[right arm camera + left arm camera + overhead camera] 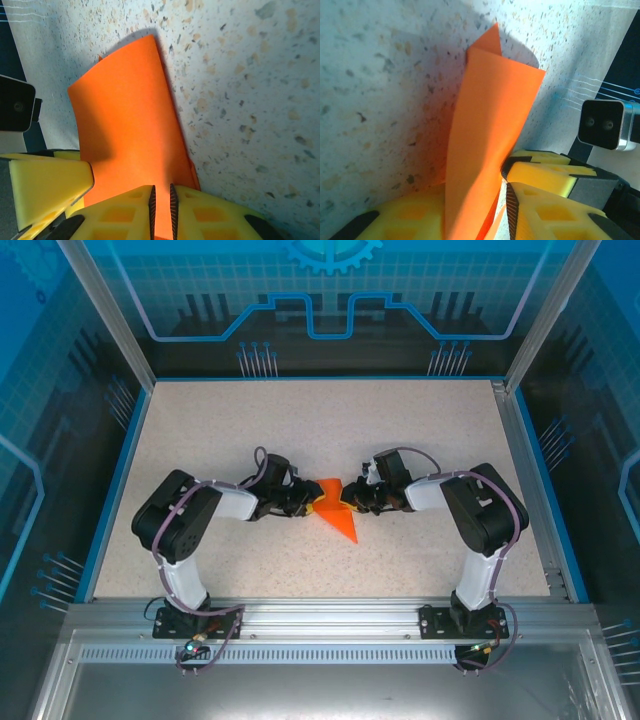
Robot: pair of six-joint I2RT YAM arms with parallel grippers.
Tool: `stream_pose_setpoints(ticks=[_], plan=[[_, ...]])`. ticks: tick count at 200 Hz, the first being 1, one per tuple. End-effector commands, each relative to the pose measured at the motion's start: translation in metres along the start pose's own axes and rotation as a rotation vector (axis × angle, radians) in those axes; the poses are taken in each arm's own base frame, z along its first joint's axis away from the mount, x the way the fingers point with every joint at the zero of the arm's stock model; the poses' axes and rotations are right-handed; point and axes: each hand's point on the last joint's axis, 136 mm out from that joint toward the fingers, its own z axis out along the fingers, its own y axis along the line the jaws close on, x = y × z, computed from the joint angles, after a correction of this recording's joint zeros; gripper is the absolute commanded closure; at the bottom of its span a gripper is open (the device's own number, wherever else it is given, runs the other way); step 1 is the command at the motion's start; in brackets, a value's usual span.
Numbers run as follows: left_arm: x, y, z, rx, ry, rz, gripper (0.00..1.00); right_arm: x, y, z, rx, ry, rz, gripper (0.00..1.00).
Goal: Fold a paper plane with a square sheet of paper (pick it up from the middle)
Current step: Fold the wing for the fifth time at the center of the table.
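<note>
The square sheet of paper [340, 521] is bright orange and folded over, with a pointed end toward the near side. It sits mid-table between both grippers. My left gripper [312, 502] reaches in from the left. In the left wrist view the folded paper [490, 125] stands upright between that gripper's [475, 200] yellow fingers. A strip of table shows between the paper and the right-hand finger [545, 215], so the jaws stand open. My right gripper [352, 500] comes in from the right. Its pads [161, 192] are pinched onto the paper's [125, 125] right edge.
The speckled table [400, 430] has a blue rim and aluminium frame posts at its back corners. The two grippers sit very close together. A right finger [545, 170] lies just past my left fingers, and a left finger [45, 185] lies beside my right ones.
</note>
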Motion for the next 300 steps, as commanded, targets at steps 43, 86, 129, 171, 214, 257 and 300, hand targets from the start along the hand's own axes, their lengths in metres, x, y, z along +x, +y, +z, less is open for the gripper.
stream_pose_setpoints(ticks=[43, 86, 129, 171, 214, 257, 300], plan=[[-0.009, -0.018, 0.003, 0.054, 0.02, 0.032, 0.8, 0.028, -0.061, 0.002, 0.213, 0.089, 0.086, 0.79], [-0.011, -0.019, -0.001, 0.041, 0.006, 0.037, 0.96, 0.008, -0.028, -0.031, 0.196, 0.009, -0.007, 0.67], [-0.01, -0.024, -0.003, 0.037, 0.007, 0.052, 0.96, -0.002, -0.004, -0.08, 0.236, -0.119, -0.175, 0.54], [-0.009, -0.025, -0.004, 0.033, 0.014, 0.055, 0.96, 0.021, 0.017, -0.088, 0.26, -0.194, -0.51, 0.51], [-0.007, -0.025, -0.004, 0.032, 0.019, 0.053, 0.96, 0.066, 0.022, -0.066, 0.509, -0.117, -0.886, 0.56], [-0.007, -0.027, -0.005, 0.032, 0.019, 0.056, 0.95, 0.079, 0.031, -0.064, 0.657, -0.223, -1.092, 0.47], [-0.008, -0.027, -0.005, 0.032, 0.019, 0.056, 0.95, 0.085, 0.036, -0.045, 0.755, -0.19, -1.175, 0.49]])
